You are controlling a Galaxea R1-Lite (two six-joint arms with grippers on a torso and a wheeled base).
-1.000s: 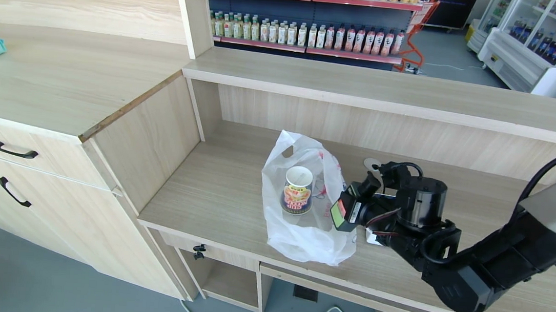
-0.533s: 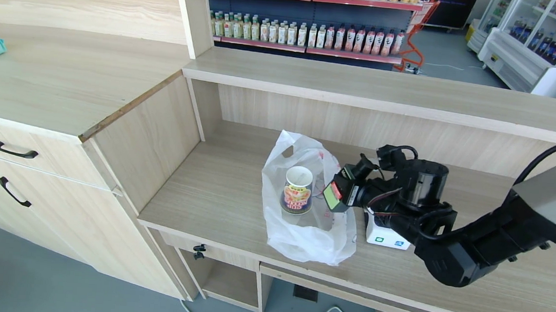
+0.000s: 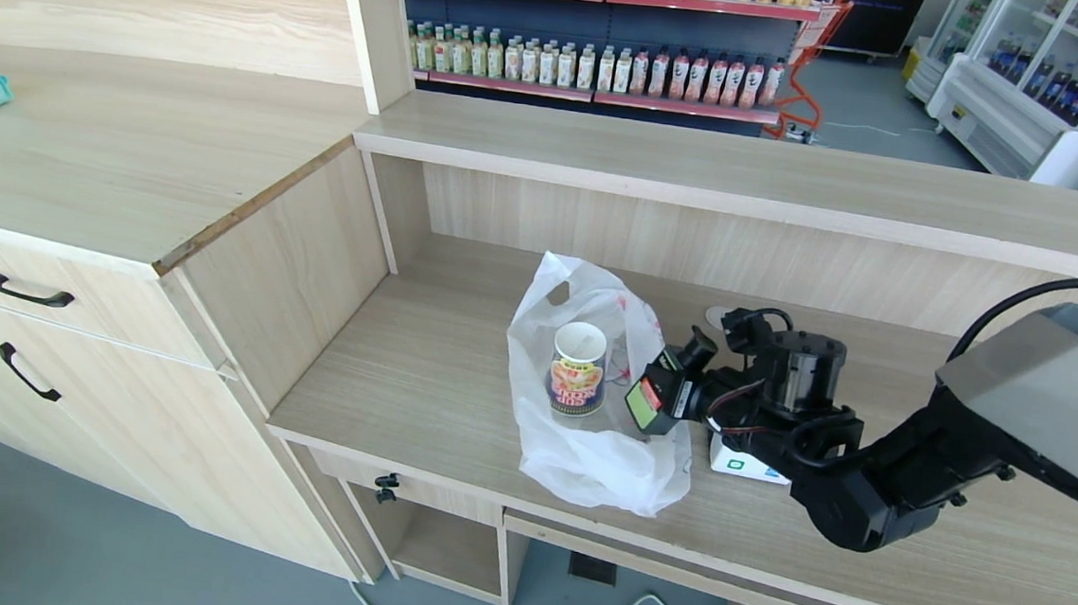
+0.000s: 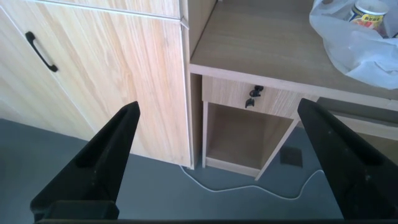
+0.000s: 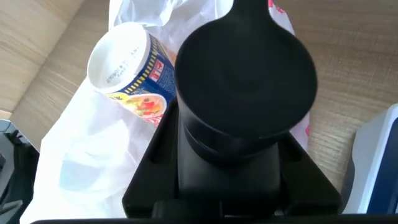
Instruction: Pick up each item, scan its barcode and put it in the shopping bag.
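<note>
Shopping bag (image 3: 585, 458): white plastic, slumped open on the surface (image 3: 420, 370), with a cup noodle (image 3: 578, 370) upright inside.
Item in hand: black canister (image 3: 648, 405) with a green-and-red end, held at the bag's side nearest the scanner (image 3: 738, 464); not yet released.
Right claw (image 3: 681, 395): clamped on the black canister.
Left claw (image 4: 219, 107): fingers spread wide and empty, hanging off the front of the surface, above the floor.
Change: a second ago the right arm lay over the scanner and hid most of it. It has since lifted, swung toward the bag and dropped lower, and the scanner still stands largely covered.
Finding: scan judged complete; bagging is the step in hand.
Right wrist view: looks down past the canister onto bag plastic, cup noodle close beside. This is an overlap the head view leaves unsettled.
Head view: places the scanner just beside the bag.
Left wrist view: confirms the idle claw's spread.
</note>
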